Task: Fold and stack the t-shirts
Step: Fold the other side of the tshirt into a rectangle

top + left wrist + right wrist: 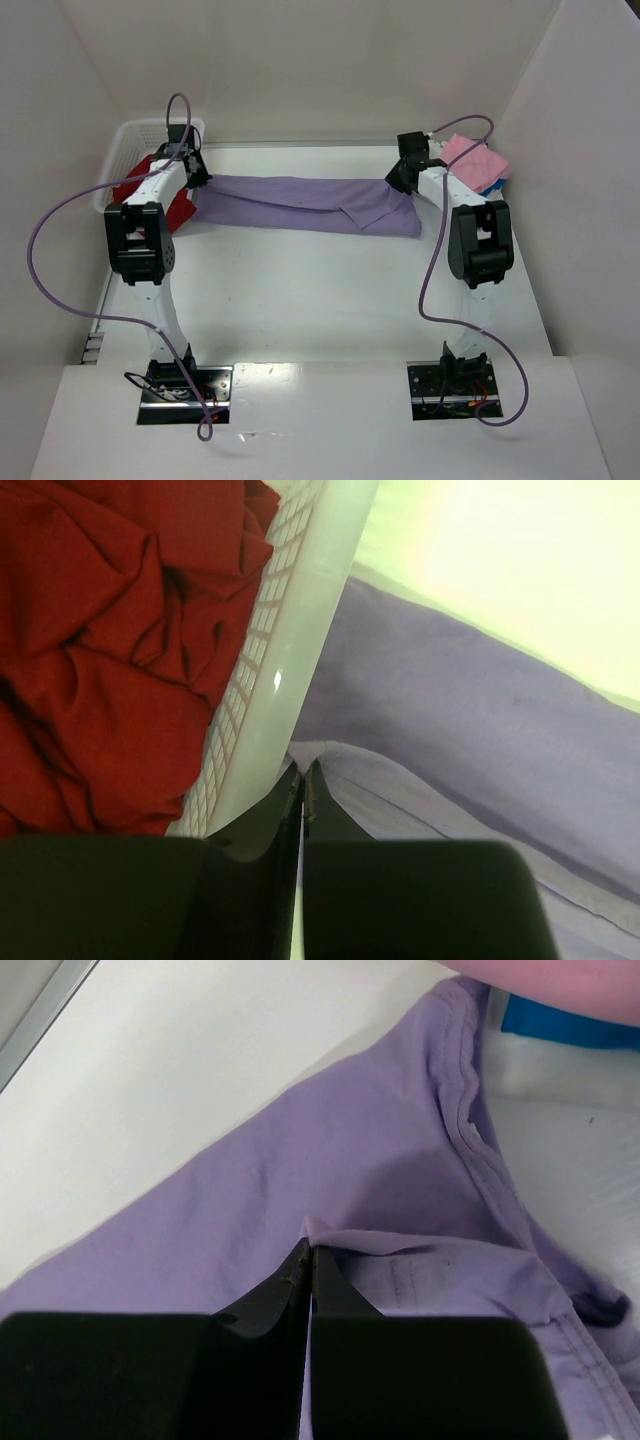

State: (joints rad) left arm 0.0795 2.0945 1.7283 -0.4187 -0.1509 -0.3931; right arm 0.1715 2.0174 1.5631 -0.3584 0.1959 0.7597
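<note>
Lavender shirt (pixel 300 203) strung across the worktop (pixel 320 300) between 2 pairs of jaws. Left jaws fully closed, pinching a thin fold at one end; right jaws likewise closed on a fold beside a stitched seam at the other.

Likely risks: slipping out of so slight a pinch under uneven pull; bunching into a rope instead of lying flat for folding.

Just left of the left jaws, white basket (pixel 290 630) against the cloth, red shirt (pixel 100 660) heaped behind its wall, liable to snag. Just beyond the right jaws, pink shirt (pixel 468 155) over blue shirt (pixel 490 185), crowding that end.
</note>
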